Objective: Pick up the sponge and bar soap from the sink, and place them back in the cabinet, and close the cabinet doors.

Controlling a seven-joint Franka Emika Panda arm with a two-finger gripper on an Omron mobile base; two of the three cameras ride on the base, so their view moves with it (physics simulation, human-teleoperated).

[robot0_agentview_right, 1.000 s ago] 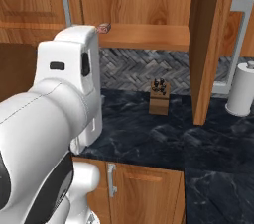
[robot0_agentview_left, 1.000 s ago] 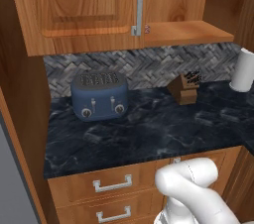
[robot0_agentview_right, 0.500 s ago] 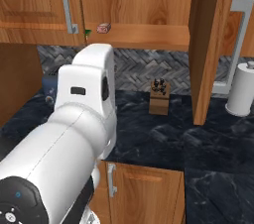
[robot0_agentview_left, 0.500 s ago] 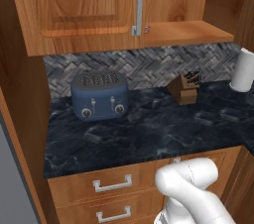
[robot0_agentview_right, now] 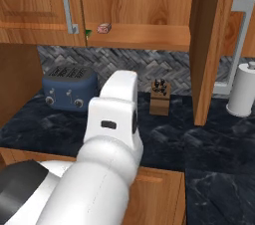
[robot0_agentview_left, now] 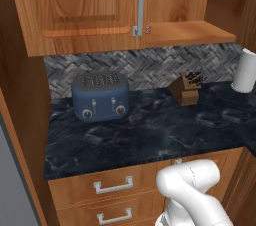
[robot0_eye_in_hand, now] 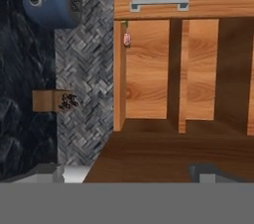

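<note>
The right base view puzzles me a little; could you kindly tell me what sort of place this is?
Most likely a home kitchen, a rendered one. A blue toaster and a knife block stand on a dark marble counter, against a herringbone tile backsplash, beneath a brown wooden wall cabinet.

My 2 base views look forward and down from behind me, left and right, and share the toaster (robot0_agentview_left: 100,96), knife block (robot0_agentview_left: 185,89), counter (robot0_agentview_left: 150,135) and cabinet (robot0_agentview_left: 190,32). My hand view is rolled sideways, facing the open cabinet and its shelf from nearer.
</note>
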